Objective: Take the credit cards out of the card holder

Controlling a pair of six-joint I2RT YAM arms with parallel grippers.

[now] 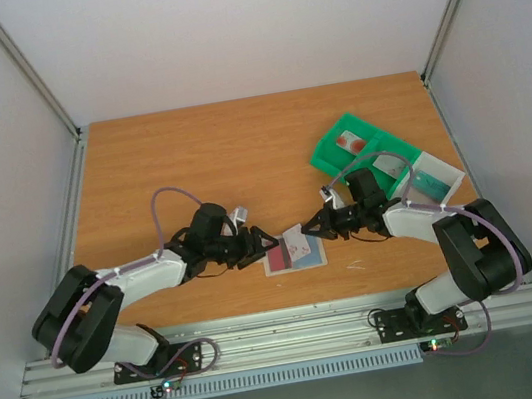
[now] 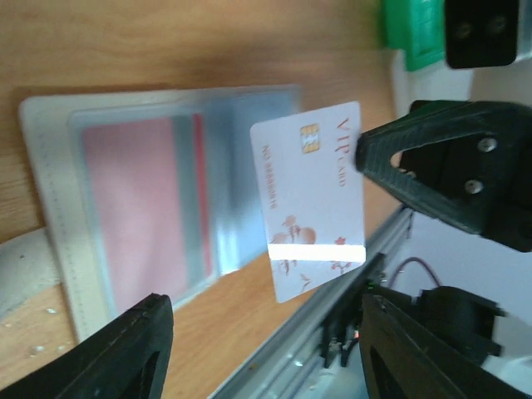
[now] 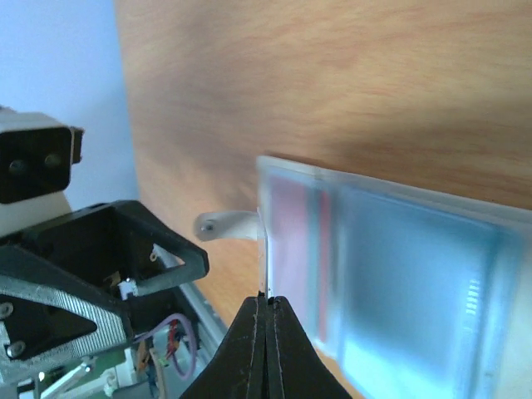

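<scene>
The card holder [image 1: 292,259] lies open and flat on the wood near the front edge. A pinkish-red card [image 2: 137,208] and a blue-grey card [image 3: 416,283] show through its clear pockets. My right gripper [image 3: 268,303] is shut on the edge of a white credit card [image 2: 314,199] printed with "VIP" and a chip. That card hangs tilted above the holder's [image 2: 50,208] middle. My left gripper [image 2: 266,349] is open with nothing between its fingers. It faces the right gripper [image 1: 310,231] across the holder.
A bright green compartment tray [image 1: 333,163] stands at the right, with a white-walled section [image 1: 447,189] holding a teal card [image 1: 432,178]. The table's metal front rail [image 1: 288,338] runs just below the holder. Both arms crowd the front middle.
</scene>
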